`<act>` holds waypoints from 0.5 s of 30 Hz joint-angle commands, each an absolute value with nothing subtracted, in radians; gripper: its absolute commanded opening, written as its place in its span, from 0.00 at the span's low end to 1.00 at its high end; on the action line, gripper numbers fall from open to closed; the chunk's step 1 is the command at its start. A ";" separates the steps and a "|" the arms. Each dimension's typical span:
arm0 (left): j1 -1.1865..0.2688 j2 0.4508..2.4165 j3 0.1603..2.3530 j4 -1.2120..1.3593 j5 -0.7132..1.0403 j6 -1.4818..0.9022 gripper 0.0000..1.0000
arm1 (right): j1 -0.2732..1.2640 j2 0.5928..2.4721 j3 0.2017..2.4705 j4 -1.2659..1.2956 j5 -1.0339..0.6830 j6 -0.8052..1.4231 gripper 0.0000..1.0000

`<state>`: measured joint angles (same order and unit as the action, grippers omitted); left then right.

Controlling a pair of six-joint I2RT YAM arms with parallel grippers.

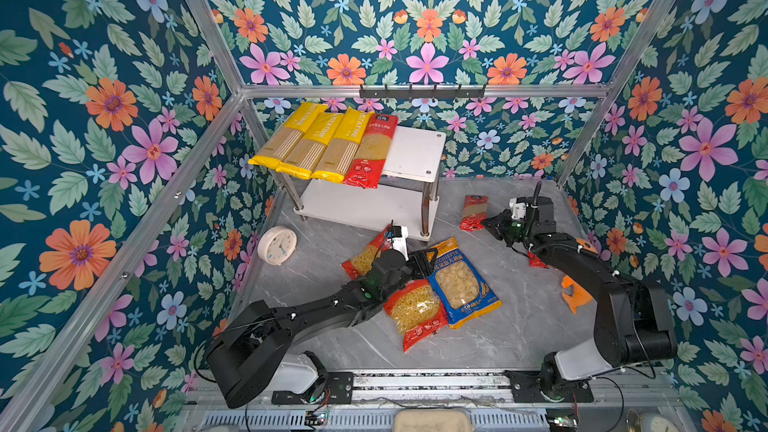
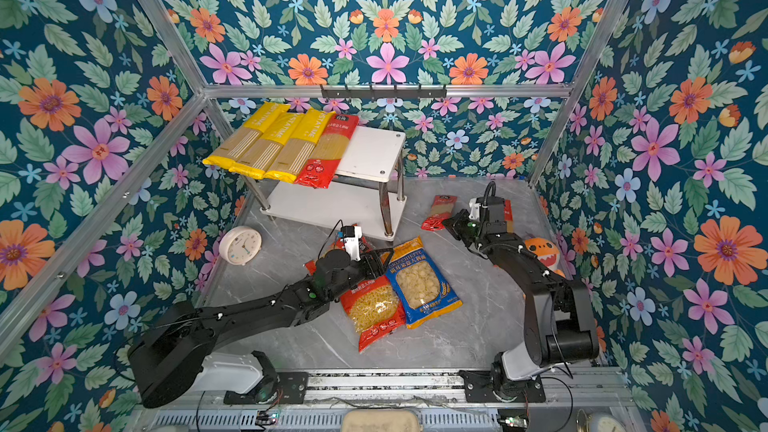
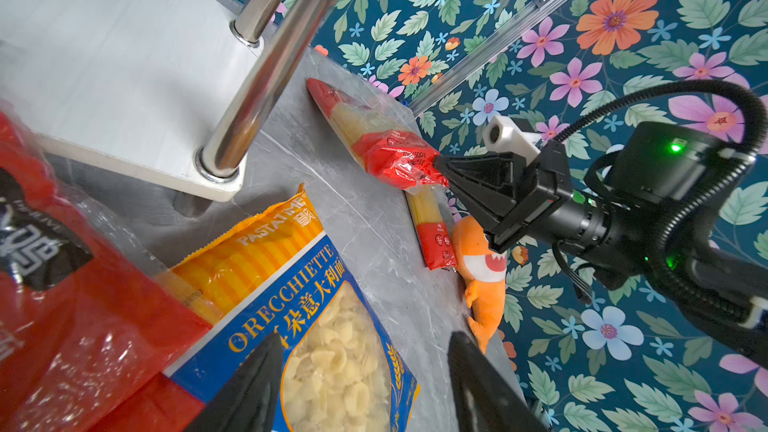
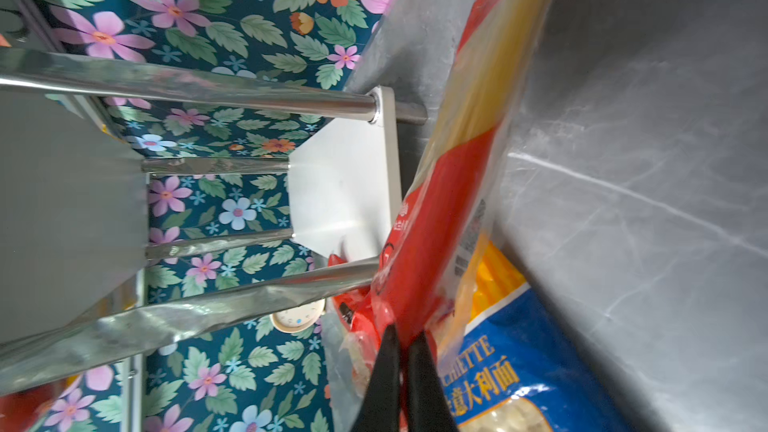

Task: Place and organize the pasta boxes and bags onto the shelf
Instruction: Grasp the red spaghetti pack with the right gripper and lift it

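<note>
The left arm (image 1: 291,317) stretched low from the counter's front edge toward its middle, elbow near the front and wrist leveled out. Its tool (image 3: 365,338) pointed toward the right edge with the jaws standing well apart. The right arm (image 1: 615,297) rose from the front right corner, folded at the elbow and reached toward the back right, its tool (image 1: 485,222) low over the counter and pinched tight on the end of a red spaghetti pack (image 1: 473,209).
</note>
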<state>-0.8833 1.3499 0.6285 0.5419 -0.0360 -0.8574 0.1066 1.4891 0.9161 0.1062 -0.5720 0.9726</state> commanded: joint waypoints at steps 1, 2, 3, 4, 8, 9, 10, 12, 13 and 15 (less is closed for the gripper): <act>-0.882 1.326 0.629 0.552 -0.080 -0.828 0.66 | 0.167 1.437 0.869 0.242 -0.579 1.103 0.00; -0.881 1.315 0.630 0.543 -0.091 -0.820 0.66 | 0.195 1.420 0.847 0.239 -0.565 1.109 0.00; -0.881 1.304 0.633 0.532 -0.103 -0.807 0.66 | 0.228 1.399 0.822 0.231 -0.547 1.115 0.00; -0.880 1.292 0.636 0.518 -0.113 -0.794 0.66 | 0.262 1.377 0.794 0.226 -0.528 1.122 0.00; -0.875 1.278 0.647 0.477 -0.118 -0.755 0.67 | 0.369 1.300 0.692 0.215 -0.482 1.151 0.00; -0.874 1.282 0.647 0.474 -0.115 -0.751 0.67 | 0.393 1.284 0.669 0.211 -0.472 1.158 0.01; -0.874 1.290 0.648 0.476 -0.111 -0.751 0.67 | 0.412 1.272 0.649 0.202 -0.468 1.159 0.04; -0.874 1.310 0.656 0.482 -0.094 -0.755 0.67 | 0.426 1.257 0.619 0.184 -0.473 1.155 0.11; -0.874 1.323 0.662 0.487 -0.082 -0.759 0.67 | 0.425 1.246 0.606 0.164 -0.475 1.147 0.18; -0.874 1.351 0.679 0.492 -0.054 -0.765 0.67 | 0.417 1.223 0.602 0.103 -0.470 1.108 0.30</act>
<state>-0.8761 1.3319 0.6613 0.4892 -0.0925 -0.7792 0.4202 1.2465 0.6060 0.1284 -0.4900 1.1286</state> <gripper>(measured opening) 0.667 0.257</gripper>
